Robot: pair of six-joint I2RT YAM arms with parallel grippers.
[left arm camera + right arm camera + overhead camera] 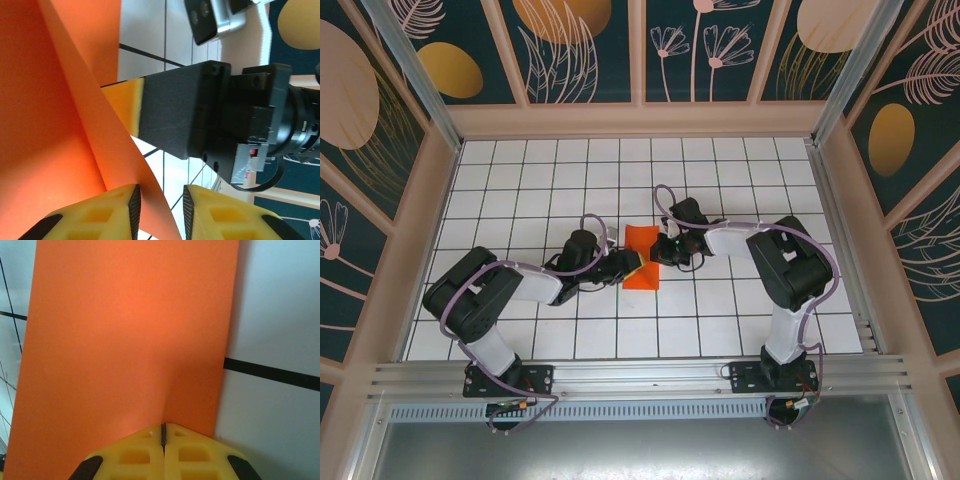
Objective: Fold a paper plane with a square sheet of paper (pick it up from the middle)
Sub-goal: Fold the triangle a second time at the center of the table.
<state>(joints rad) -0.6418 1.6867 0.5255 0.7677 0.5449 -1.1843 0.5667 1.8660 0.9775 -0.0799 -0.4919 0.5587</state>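
Note:
The square sheet of paper (642, 247), bright orange-red, is partly folded and raised off the floor between my two grippers at mid-table. My right gripper (662, 250) is shut on the paper's edge (125, 330); its yellow fingertips (145, 450) meet where a soft crease starts. My left gripper (631, 266) stands open at the sheet's lower left. In the left wrist view its yellow fingers (107, 212) sit apart, and a slanting flap of the paper (50, 125) passes through the gap (161, 202). The right gripper's black finger (185, 110) shows there, its yellow tip against the paper.
The white grid-tiled floor (720, 180) spreads on all sides of the paper. Patterned enclosure walls (410, 200) close off the left, right and back. An aluminium rail (640, 375) with both arm bases runs along the near edge.

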